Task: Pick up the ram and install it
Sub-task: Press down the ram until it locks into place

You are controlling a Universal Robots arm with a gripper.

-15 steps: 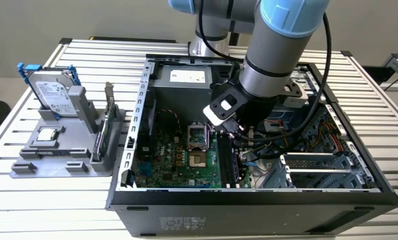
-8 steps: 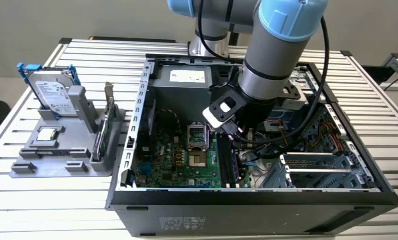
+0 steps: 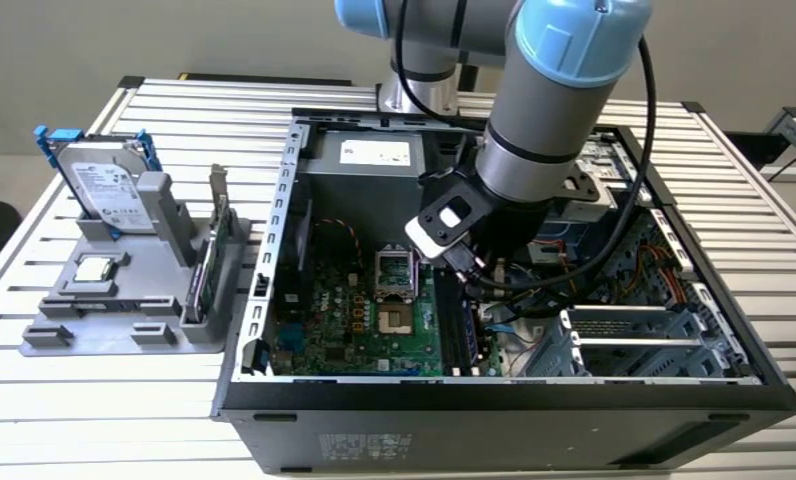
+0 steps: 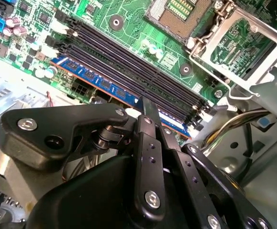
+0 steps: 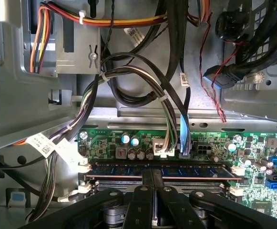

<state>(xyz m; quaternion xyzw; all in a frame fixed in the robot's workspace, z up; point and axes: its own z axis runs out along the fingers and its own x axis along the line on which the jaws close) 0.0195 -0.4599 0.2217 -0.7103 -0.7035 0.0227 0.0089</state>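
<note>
The ram [image 4: 100, 83] is a dark blue stick standing in the motherboard slot nearest the cables, and it also appears in the first wrist view [image 5: 195, 171]. My gripper [image 4: 146, 104] is shut, its two fingers pressed together side by side. The tips rest on the ram's top edge near its middle, as the first wrist view [image 5: 153, 172] also shows. In the exterior view the arm reaches down into the open computer case [image 3: 254, 300], over the slots beside the processor socket [image 3: 391, 272].
Empty black slots [image 4: 124, 55] lie alongside the ram, towards the socket [image 4: 186, 16]. Cable bundles [image 5: 128, 81] hang close on the ram's other side. A drive cage [image 3: 638, 335] fills the case's right. Outside it, a grey holder [image 3: 105, 300] carries a hard drive [image 3: 105, 185] and a greenish card [image 3: 206, 270].
</note>
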